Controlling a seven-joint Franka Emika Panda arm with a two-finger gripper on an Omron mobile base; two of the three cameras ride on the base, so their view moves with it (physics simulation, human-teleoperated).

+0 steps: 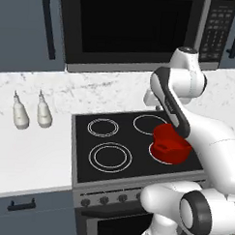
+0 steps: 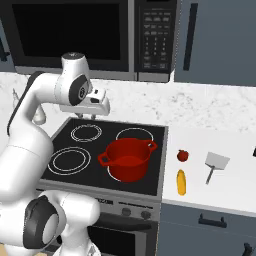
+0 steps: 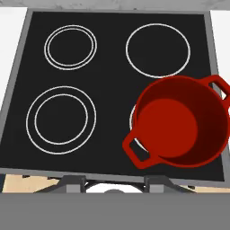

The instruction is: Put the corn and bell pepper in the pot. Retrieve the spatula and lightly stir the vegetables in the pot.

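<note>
pot point(image 2: 128, 159): squat, bright red, two loop handles, nothing inside, centre of your right base view on the stove's point(image 2: 60, 145) front right ring | corn point(image 2: 181, 182): small yellow cob, lower right on counter point(image 2: 225, 185), below bell pepper point(image 2: 183, 155), left of grey spatula point(image 2: 215, 164) | gripper point(image 2: 86, 117): upper left, above stove, holding nothing; you cannot tell its spread

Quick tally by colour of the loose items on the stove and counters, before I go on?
Red: 2, the pot and the small round vegetable
Yellow: 1, the corn
Grey: 1, the spatula
White: 2, the bottles
Total: 6
</note>
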